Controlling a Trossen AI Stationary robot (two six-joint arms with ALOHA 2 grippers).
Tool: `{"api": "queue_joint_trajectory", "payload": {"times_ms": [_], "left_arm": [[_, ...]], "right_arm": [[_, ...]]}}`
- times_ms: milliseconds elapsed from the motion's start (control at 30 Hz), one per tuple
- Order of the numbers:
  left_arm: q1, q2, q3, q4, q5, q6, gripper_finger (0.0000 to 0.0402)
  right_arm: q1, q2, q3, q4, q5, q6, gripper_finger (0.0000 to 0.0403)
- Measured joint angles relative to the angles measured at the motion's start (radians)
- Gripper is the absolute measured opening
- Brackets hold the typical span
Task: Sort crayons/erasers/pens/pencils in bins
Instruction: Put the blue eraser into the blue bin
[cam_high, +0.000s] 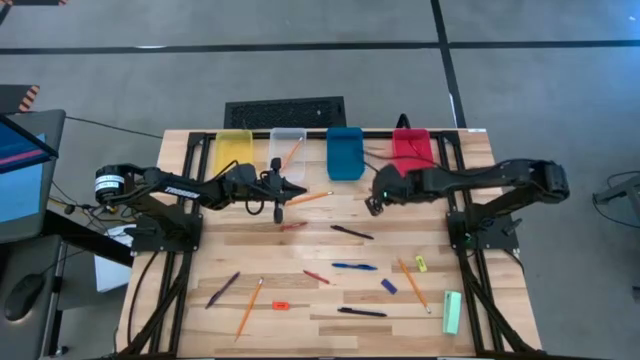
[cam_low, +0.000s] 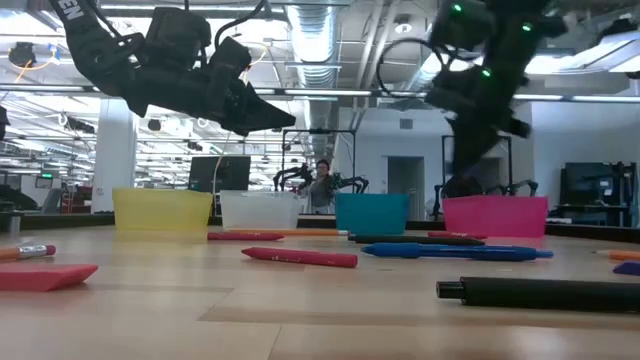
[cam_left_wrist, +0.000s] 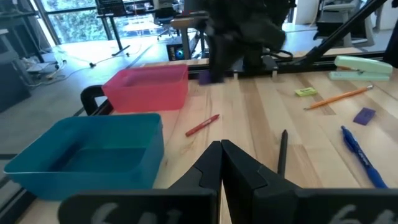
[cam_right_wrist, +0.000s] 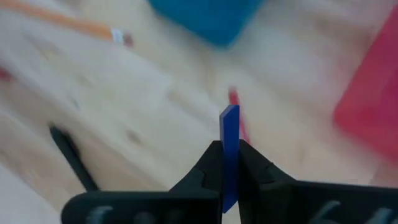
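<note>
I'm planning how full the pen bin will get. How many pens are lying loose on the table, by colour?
Black pens: 2
Blue pen: 1
Purple pen: 1
Total: 4

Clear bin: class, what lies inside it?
The high view shows one orange pencil slanting inside the clear bin. The left hand hovers just in front of it. In the low view the bin's frosted wall hides its contents.
</note>
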Motion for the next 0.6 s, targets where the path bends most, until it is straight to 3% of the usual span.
{"api": "queue_joint_trajectory", "payload": {"times_ms": [267,600], "left_arm": [[0.059,0.000,0.000,-0.018,0.004,-0.056,0.0000],[0.106,0.000,0.000,-0.069,0.030,-0.080,0.0000]], "right_arm": [[-0.175,0.047,0.095,0.231,-0.020,-0.248,0.0022],[-0.304,0.395,0.393,0.190,-0.127,-0.528,0.0020]]}}
